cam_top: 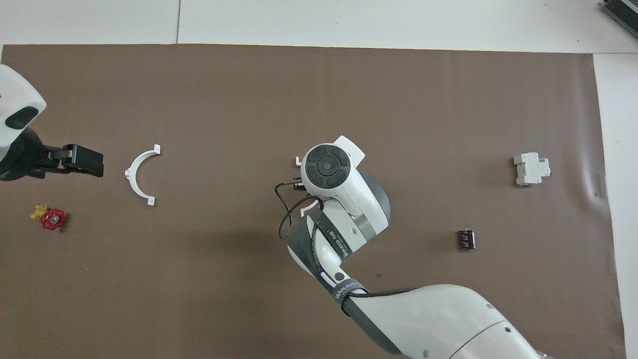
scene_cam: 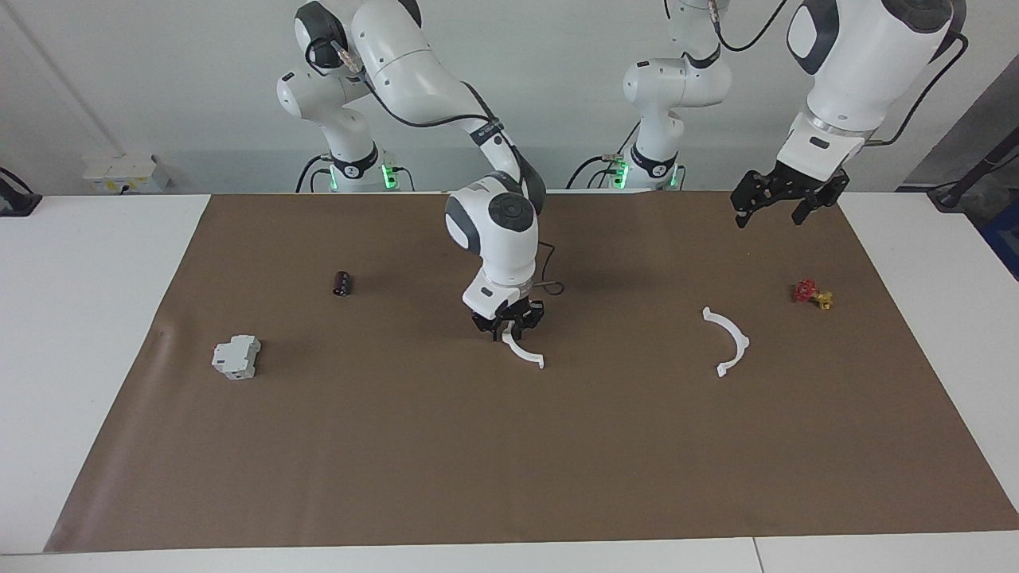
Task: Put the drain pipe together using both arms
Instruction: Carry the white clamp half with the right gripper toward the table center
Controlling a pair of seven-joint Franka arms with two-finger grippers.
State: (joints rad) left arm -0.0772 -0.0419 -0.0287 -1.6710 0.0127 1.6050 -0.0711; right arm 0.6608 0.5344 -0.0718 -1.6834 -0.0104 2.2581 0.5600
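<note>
- Working at the middle half-ring point(scene_cam: 525, 355), which lies flat on the brown mat point(scene_cam: 398, 446) about midway between the two ends of the table, with the right gripper point(scene_cam: 508, 333) set at the middle of its arc.
- Cannot tell whether that gripper is clamped on the plastic or merely around it; in the overhead view, hidden under the wrist.
- Judging the step as the handling of this half: keep the fingers to the thin arc's middle, away from both end tabs, so the tabs stay free for mating.
- Keeping that gripper low and slow, since a thin curved strip caught by a finger will likely swing or twist.
- Leaving the second half-ring point(scene_cam: 731, 342) alone for now, flat on the mat toward the left arm's end, well apart from the first, near the red valve point(scene_cam: 806, 291).
- Keeping the left gripper point(scene_cam: 771, 216), spread wide and waiting in the air over the mat at that end, ready to take that half.
- Turning the two open sides to face each other before joining; tabs must line up.
</note>
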